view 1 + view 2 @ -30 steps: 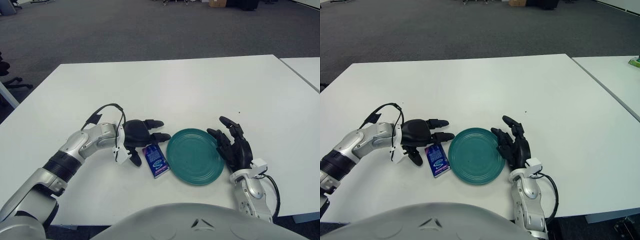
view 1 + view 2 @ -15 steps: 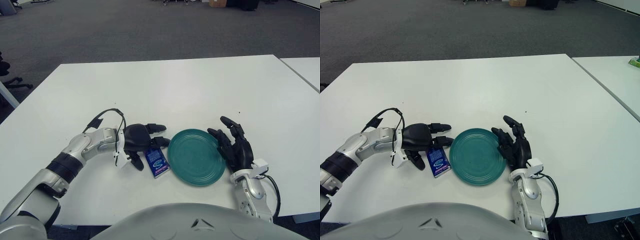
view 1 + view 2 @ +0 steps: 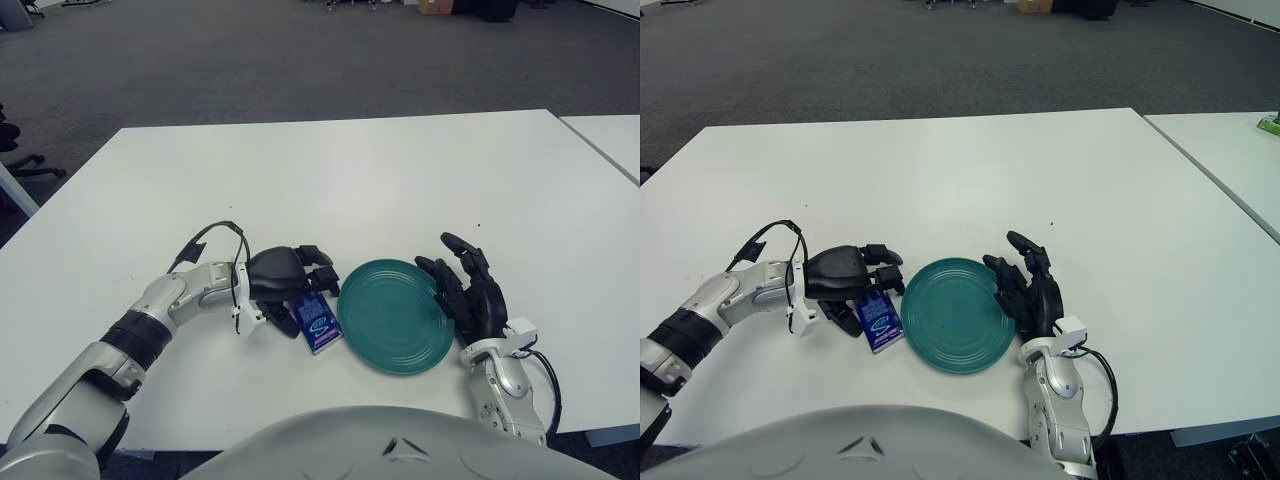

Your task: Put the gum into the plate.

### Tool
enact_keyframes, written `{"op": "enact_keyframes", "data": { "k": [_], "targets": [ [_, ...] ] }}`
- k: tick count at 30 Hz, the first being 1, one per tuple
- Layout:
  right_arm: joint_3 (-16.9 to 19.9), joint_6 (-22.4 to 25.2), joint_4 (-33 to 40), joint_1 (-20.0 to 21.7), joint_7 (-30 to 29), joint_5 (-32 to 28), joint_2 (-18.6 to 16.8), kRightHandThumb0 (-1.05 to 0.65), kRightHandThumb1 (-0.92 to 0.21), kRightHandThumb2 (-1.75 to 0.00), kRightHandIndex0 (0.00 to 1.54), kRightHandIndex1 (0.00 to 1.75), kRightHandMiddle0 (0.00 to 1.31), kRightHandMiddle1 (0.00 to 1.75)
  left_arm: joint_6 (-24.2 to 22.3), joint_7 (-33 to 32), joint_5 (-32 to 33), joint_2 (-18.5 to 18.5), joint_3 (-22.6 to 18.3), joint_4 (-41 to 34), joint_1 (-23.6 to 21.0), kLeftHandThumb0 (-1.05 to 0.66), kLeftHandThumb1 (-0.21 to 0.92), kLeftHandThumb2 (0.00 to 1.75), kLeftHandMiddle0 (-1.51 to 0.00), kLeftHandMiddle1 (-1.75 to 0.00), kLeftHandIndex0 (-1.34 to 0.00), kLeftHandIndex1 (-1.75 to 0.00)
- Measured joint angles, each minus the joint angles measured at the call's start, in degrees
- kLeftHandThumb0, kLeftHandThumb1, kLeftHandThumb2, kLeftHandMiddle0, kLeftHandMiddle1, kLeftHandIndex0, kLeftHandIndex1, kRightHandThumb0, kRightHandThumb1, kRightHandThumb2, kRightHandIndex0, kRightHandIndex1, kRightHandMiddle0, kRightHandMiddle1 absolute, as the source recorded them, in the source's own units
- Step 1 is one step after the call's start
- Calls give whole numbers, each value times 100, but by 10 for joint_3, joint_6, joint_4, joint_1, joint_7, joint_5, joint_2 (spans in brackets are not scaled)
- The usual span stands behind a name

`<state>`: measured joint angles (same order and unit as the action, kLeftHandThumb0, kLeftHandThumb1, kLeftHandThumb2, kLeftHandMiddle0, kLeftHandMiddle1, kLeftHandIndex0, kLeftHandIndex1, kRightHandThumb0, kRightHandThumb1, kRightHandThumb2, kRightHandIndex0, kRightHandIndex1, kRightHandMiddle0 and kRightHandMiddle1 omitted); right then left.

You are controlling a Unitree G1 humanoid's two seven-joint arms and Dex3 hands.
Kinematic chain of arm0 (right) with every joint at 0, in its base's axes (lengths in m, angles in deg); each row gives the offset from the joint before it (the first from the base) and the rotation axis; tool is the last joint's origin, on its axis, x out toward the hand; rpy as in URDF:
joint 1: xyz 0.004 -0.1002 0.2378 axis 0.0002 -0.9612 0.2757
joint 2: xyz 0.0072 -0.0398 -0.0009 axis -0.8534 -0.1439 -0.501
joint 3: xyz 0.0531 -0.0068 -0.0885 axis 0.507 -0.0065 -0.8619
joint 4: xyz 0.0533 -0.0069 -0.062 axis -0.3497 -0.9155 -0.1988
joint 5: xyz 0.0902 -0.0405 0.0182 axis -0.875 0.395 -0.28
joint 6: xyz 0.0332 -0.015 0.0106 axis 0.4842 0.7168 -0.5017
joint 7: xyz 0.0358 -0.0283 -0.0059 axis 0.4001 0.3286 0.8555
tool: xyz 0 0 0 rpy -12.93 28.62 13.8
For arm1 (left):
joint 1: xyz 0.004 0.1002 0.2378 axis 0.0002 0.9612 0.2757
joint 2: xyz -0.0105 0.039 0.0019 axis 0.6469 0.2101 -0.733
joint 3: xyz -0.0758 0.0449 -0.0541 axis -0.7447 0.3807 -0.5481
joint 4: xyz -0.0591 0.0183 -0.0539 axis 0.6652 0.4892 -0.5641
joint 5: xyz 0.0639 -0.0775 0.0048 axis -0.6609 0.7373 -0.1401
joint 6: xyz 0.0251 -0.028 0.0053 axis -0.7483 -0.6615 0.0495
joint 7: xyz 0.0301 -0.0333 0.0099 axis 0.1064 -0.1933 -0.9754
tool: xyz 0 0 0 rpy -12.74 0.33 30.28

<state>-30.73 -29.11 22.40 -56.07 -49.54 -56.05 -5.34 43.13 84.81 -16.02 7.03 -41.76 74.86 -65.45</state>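
The gum lies flat on the tabletop near its front edge, just left of the plate. The left robot hand sits over the gum's far end, fingers curled around it. The right robot hand shows at the plate's right rim, fingers loosely spread, holding nothing.

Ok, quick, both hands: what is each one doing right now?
Left hand: fingers curling around the gum, a firm grasp cannot be told.
Right hand: open, holding nothing, beside the plate on its right.
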Motion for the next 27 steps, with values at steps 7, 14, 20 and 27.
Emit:
{"op": "enact_keyframes", "data": {
  "k": [7,14,20,27],
  "targets": [
    [0,0,0,0,0,0,0,-47,-92,-60,50,62,2,85,17,-28,-1,-2,1,16,-6,-45,45,97,-58,-159,-67,-150],
    [0,1,0,1,0,0,1,-47,-92,-59,50,62,1,85,18,-41,-2,-2,0,20,-6,-45,42,110,-65,-173,-59,-165],
    [0,4,0,2,0,1,1,-47,-92,-59,50,62,1,85,8,-61,-15,-3,0,26,-6,-29,32,127,-70,-169,-56,-174],
    [0,5,0,3,-1,3,1,-46,-92,-60,49,63,0,84,-8,-120,-50,-3,-1,27,-6,-2,16,144,-74,-156,-60,-175]
  ]
}}
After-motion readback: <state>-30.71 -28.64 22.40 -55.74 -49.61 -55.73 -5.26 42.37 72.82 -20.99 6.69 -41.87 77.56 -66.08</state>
